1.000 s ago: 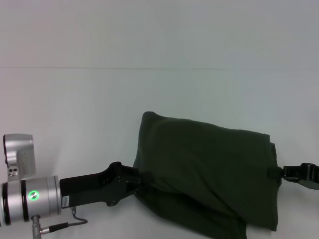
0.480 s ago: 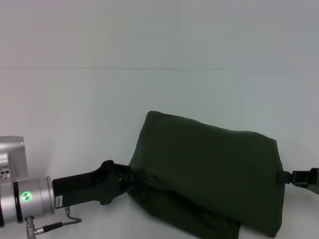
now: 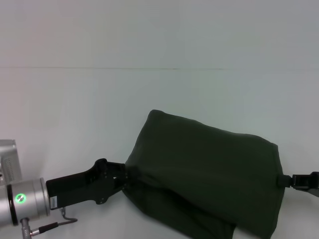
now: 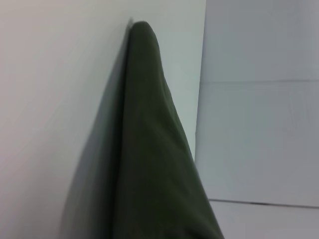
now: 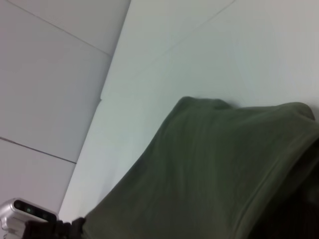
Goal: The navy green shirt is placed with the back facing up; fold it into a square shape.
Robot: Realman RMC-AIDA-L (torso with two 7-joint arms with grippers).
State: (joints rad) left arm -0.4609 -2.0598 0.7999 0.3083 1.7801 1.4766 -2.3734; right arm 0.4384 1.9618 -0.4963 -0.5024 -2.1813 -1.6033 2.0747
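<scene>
The navy green shirt [image 3: 204, 172] lies folded over on the white table [image 3: 89, 104], plain side up, with a second layer showing under its near edge. My left gripper [image 3: 125, 175] is at the shirt's left edge, its tips buried in the cloth. At the shirt's right edge, my right gripper [image 3: 282, 180] pinches the fabric. The cloth stretches between the two. In the left wrist view the shirt [image 4: 149, 149] rises as a narrow ridge. Across the right wrist view the shirt [image 5: 209, 169] spreads wide, with the left arm [image 5: 50, 228] at its far end.
The table's far edge meets a pale wall along a thin line [image 3: 114, 68]. Bare white tabletop lies behind and to the left of the shirt. No other objects are in view.
Both grippers have drawn slightly outward with the cloth, the right one also toward me. The upper layer now covers more of the lower one, and the shirt's right edge sits lower.
</scene>
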